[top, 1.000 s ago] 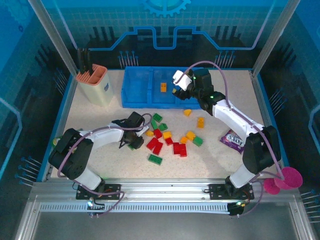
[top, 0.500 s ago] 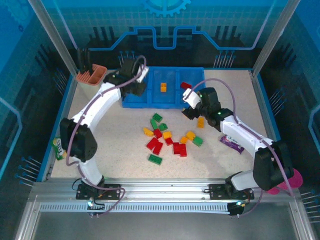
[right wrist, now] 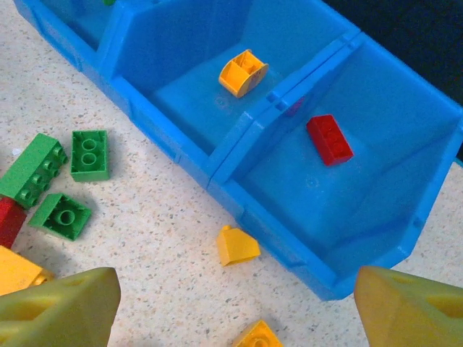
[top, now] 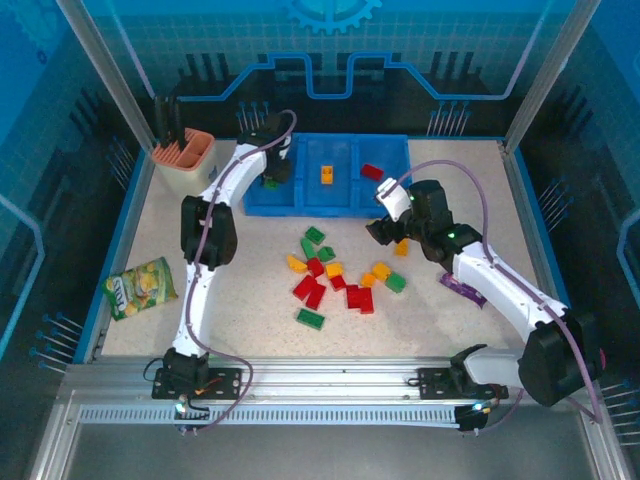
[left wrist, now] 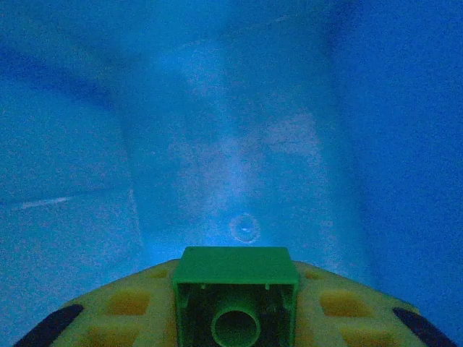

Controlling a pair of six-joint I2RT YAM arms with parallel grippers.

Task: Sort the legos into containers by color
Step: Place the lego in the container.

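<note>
Left gripper [top: 270, 174]: fingers [left wrist: 123, 311] clamp green brick [left wrist: 235, 289] over left compartment [top: 256, 200], for drop.
Right gripper [right wrist: 239, 307]: fingers [right wrist: 65, 307] spread above yellow brick [right wrist: 236, 246].

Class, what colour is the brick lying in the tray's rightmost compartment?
Red. The brick shows best in the right wrist view.

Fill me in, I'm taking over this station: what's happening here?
Legos are being sorted by color. The left tool holds a green brick at the blue tray's left compartment. The right tool hangs open over the table beside it. An orange brick lies in the middle compartment, a red brick in the right; many legos wait on the table.
</note>
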